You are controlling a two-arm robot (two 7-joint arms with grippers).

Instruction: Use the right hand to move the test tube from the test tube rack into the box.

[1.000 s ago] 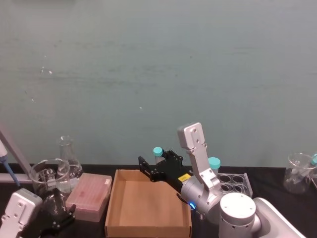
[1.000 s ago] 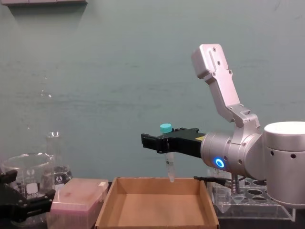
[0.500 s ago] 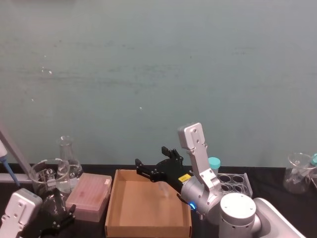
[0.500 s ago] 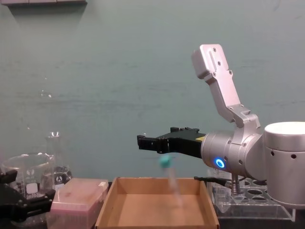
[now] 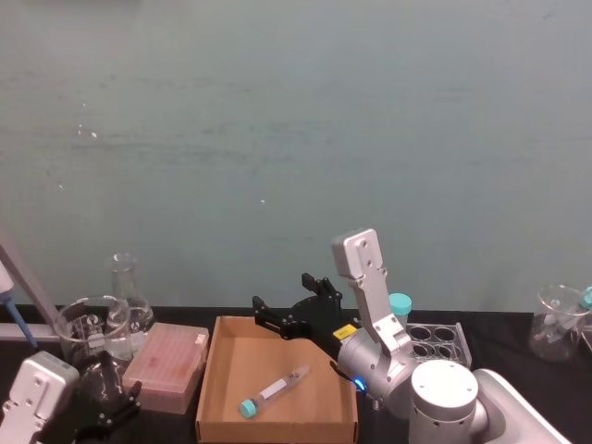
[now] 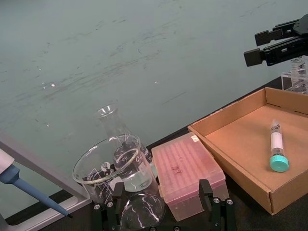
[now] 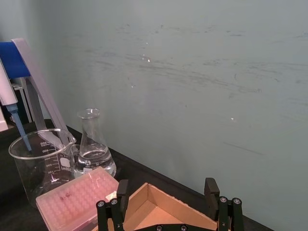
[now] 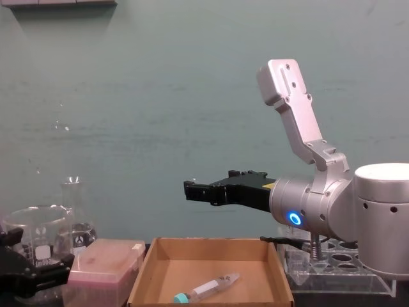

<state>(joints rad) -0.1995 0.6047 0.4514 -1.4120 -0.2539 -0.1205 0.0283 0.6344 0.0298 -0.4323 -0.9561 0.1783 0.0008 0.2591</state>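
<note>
**Tube lying in box, right gripper empty above it**

Teal wall behind, dark tabletop below. Box [image 5: 277, 384] sits mid-table, open top. Tube [image 5: 274, 391] lies flat on the box floor, teal cap toward the robot, conical tip pointing toward the far right corner; also seen in chest view [image 8: 206, 288] and left wrist view [image 6: 276, 146], white label patch on its side. Nothing touches the tube.

Right gripper [image 8: 199, 192] hangs above the box's far side, clear of the tube, fingers apart and holding nothing. Head view shows it [image 5: 277, 319] over the back wall of the box. Blue ring light on the silver arm behind it. Right wrist view has both fingertips [image 7: 121, 188] spread, the box corner [image 7: 159, 209] between them below.

Rack [image 5: 437, 343] stands just right of the box, partly behind the right arm, one wider teal-capped tube [image 5: 400, 306] upright in it. Chest view shows the rack [image 8: 332, 268] low at right, behind the arm.

Pink box [image 5: 166, 365] just left of the cardboard box, near but not clearly touching. Beaker [image 5: 88, 328] and flask [image 5: 128, 291] farther left. Another beaker [image 5: 558, 324] at far right edge.

Left gripper [image 5: 106, 398] parked low at the left, near the beaker and pink box; its fingers [image 6: 205, 195] stand apart, nothing held.
</note>
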